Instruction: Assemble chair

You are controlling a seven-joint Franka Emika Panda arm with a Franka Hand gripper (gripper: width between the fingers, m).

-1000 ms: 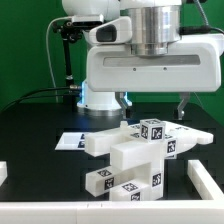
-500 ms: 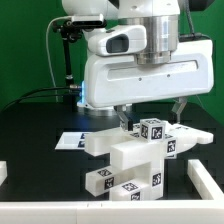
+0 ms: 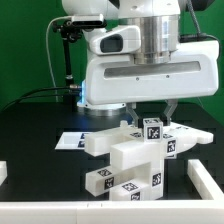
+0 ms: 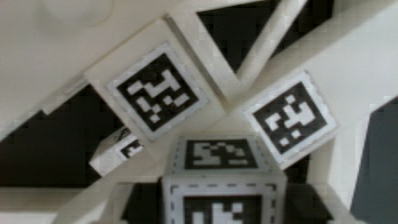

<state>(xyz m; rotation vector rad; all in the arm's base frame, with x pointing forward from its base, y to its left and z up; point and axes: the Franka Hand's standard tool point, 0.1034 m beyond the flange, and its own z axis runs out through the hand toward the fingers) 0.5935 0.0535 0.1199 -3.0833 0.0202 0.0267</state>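
The partly built chair (image 3: 130,155) is a stack of chunky white tagged pieces at the table's middle. A short post with a tagged cube top (image 3: 152,128) stands up from it on the exterior view's right. My gripper (image 3: 151,113) hangs straight over this post. Its two fingers are closed, one on each side of the post top, and grip it. In the wrist view the post top (image 4: 217,190) fills the near middle, with two tagged slabs (image 4: 160,88) (image 4: 294,115) beyond it. My fingertips do not show clearly there.
The marker board (image 3: 70,141) lies flat behind the chair on the exterior view's left. A small tagged block (image 3: 100,181) sits at the chair's front. White rail pieces stand at the left edge (image 3: 3,175), the right (image 3: 205,180) and along the front (image 3: 60,210).
The arm has come down over the chair. The fingers now reach lower, to either side of the post top. The tagged cube top has turned; the other chair pieces have not moved.
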